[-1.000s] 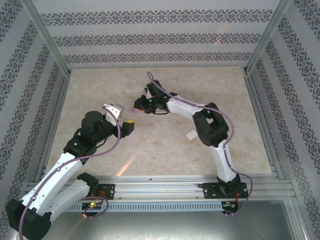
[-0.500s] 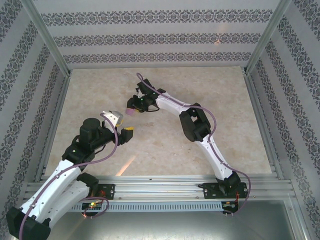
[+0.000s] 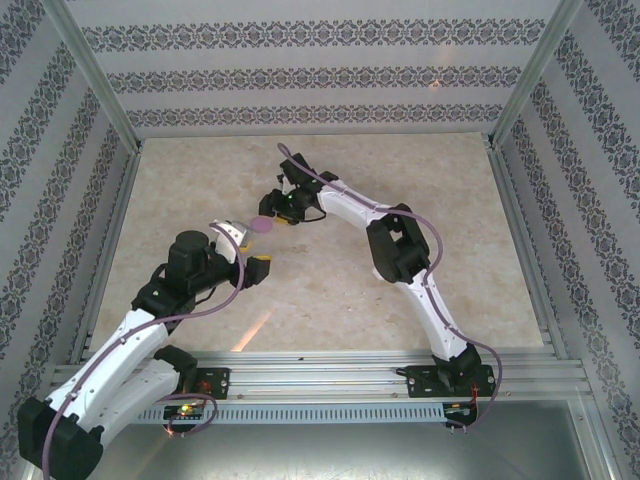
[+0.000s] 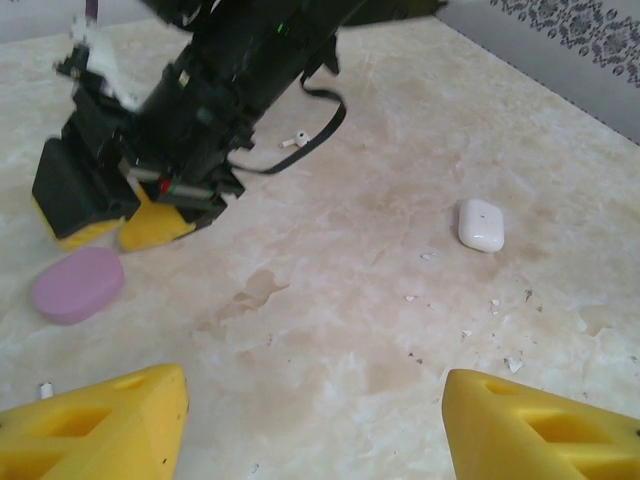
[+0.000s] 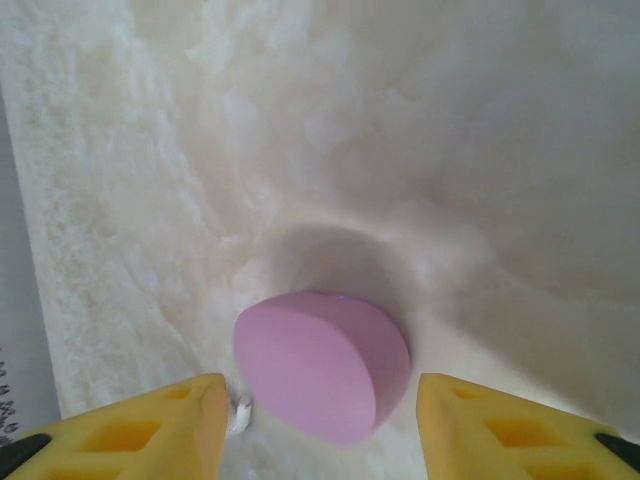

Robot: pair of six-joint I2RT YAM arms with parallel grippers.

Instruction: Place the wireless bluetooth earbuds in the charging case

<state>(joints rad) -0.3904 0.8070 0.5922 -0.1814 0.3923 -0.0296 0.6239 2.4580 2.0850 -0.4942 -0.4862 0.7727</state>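
Earbuds [image 4: 292, 141] are not yet in a case: 1 white one lies bare on the bench [image 4: 350, 300], just beyond the right pincer [image 4: 110, 230] as the left wrist sees it. The purple block [image 5: 322, 365] sits left of the bench's middle, between the 2 arms. The right pincer hangs low over it, fingers apart and straddling it without touching. The left pincer [image 4: 315, 420] is also apart and holds nothing, aimed at the same spot from the near side. The white case [image 4: 480, 224] lies well apart to the right.

A tiny white speck [image 5: 240, 413] rests just beside the purple block; whether it is an earbud I cannot tell.

Risks, as I judge them: the block is smooth and rounded, so a squeeze off its middle could shoot it sideways and flick the speck away. With the white case's lid shut, nothing can be inserted until it is opened. The 2 pincers are near each other and could collide if both move in together.
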